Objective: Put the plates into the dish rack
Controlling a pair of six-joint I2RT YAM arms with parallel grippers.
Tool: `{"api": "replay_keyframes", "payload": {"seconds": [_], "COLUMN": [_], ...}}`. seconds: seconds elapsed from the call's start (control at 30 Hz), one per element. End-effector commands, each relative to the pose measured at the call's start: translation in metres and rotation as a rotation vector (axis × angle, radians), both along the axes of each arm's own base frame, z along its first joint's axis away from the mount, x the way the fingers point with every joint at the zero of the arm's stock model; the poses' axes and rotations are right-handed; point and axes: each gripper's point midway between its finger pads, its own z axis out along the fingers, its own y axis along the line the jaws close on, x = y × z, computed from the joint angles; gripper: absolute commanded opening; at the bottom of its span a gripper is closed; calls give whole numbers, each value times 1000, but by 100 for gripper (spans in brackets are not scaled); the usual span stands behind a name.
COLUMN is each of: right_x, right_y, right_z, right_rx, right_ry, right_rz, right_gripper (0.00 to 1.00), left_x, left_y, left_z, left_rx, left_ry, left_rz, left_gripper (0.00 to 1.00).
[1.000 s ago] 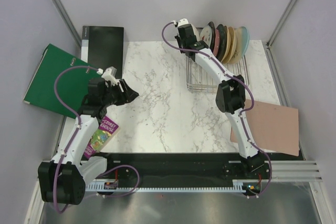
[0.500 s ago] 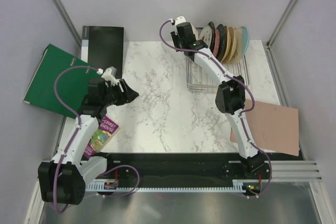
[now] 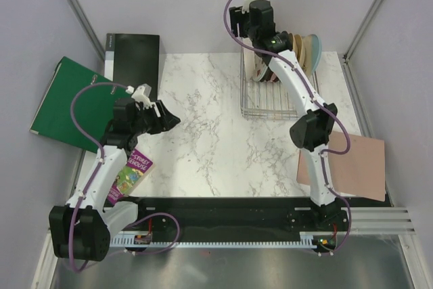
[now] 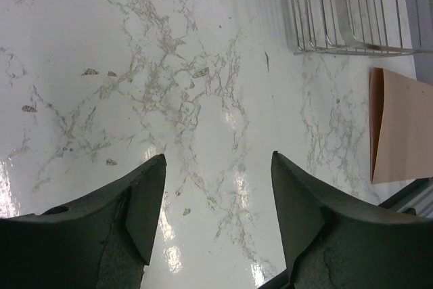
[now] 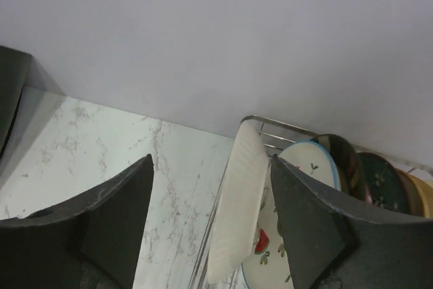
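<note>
Two dark fingers of the left gripper [image 4: 218, 160] stand apart above a white marble table [image 4: 135, 65], nothing between them. A wire dish rack [image 4: 352, 18] sits top right, a tan board [image 4: 399, 133] at right.

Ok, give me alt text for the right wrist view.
The open right gripper frames a pale plate standing on edge in the wire dish rack, with a fruit-motif plate and darker plates beside it. Marble table lies left, grey wall above.
</note>
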Motion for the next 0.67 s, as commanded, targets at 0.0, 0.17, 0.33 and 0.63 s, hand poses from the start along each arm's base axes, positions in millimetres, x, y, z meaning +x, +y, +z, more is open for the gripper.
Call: {"api": "replay_keyframes", "payload": {"seconds": [0.0,0.17,0.33,0.63], "right_x": [-24,-57,-93,-153], "right_y": [-30,-97,-154,-215], "right_z": [69,94,101,98], "right_rx": [52,-45,-91,-119], "right_ry": [-105,-126,-112,-82], "right_rz": [-96,-339,-462,-529], "right_gripper": [82,98,98,98], "left_x": [23,46,63,72], "left_y": [-3,2,2,-7], "left_z": [47,83,106,127], "left_rx": [46,136,149,156], "left_ry": [-161,-284,-331,-365], "left_rz": [-72,-95,-97,-121], "left_gripper": [73,100,100,100]}}
